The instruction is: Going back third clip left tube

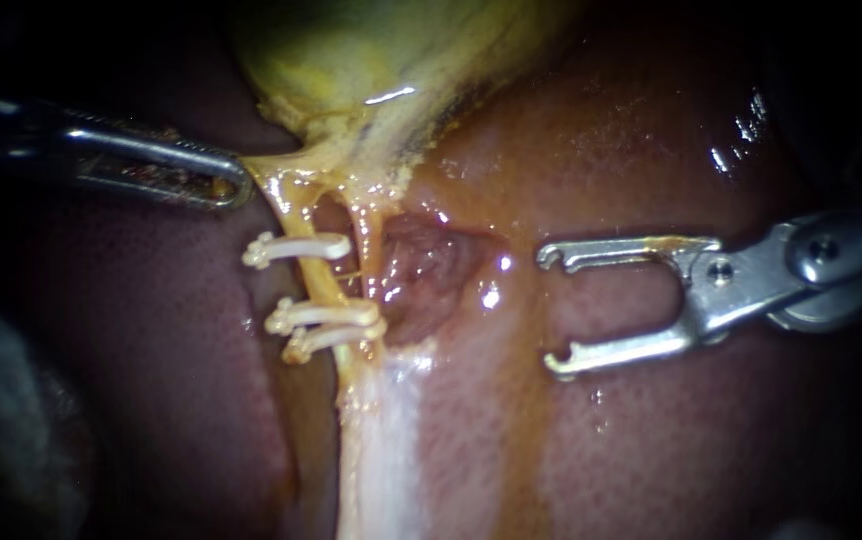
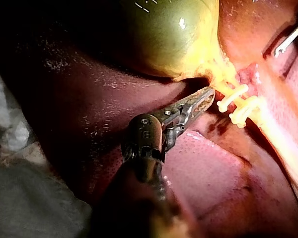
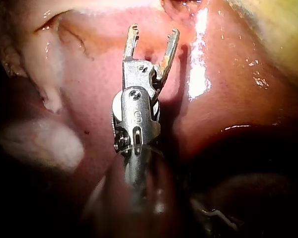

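Three white clips sit across the left tube (image 1: 318,285): one (image 1: 296,247) higher up and two (image 1: 323,315) (image 1: 336,338) close together below it. The right tube (image 1: 366,245) runs beside it, bare. My right instrument (image 1: 553,308) stands to the right of the tubes, apart from them, jaws wide open and empty; the right wrist view shows the same (image 3: 153,37). My left instrument (image 1: 234,183) is shut on yellow tissue at the neck of the gallbladder (image 1: 381,60), just above the clips (image 2: 232,98). Its jaws (image 2: 203,97) lie under the gallbladder (image 2: 164,34).
Dark red liver (image 1: 651,130) lies all around the tubes. A pale band of tissue (image 1: 381,450) runs down from the clips. A raw pink hollow (image 1: 421,265) lies between the tubes and my right instrument. White cloth (image 2: 20,188) lies beside the left shaft.
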Robot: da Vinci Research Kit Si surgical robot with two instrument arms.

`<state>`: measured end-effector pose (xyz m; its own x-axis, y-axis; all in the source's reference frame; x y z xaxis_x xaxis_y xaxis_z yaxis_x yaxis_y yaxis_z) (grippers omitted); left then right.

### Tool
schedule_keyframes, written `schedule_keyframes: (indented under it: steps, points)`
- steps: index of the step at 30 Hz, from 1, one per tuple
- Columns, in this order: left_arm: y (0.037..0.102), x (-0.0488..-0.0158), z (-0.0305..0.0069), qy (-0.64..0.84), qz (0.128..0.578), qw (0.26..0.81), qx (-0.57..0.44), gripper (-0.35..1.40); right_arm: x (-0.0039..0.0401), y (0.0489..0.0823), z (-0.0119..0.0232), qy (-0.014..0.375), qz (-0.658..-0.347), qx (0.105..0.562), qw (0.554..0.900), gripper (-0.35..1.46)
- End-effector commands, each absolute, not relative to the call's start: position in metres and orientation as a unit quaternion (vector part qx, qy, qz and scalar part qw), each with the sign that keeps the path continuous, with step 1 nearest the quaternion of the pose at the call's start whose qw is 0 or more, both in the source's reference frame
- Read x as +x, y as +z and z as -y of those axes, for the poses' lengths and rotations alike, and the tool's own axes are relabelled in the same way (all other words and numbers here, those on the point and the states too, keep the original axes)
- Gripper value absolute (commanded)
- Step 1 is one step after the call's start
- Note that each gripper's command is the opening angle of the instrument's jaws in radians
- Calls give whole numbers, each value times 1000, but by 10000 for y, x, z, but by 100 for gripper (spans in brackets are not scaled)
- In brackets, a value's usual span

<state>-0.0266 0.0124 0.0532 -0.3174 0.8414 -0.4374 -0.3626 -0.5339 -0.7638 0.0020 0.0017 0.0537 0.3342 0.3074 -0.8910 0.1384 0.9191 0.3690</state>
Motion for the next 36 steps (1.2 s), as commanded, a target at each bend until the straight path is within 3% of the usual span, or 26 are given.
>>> schedule_keyframes:
  steps: [1, 25, 36]
  points:
    - [532, -266, -124, 763, 278, 395, -431, -35, 18, 536, -19, 54, -575, 194, 793, 50]
    - [575, -318, -103, 764, 286, 383, -433, -35, 12, 533, -21, 54, -575, 195, 793, 49]
    - [576, -320, -102, 765, 287, 382, -432, -35, 12, 533, -21, 54, -575, 195, 793, 49]
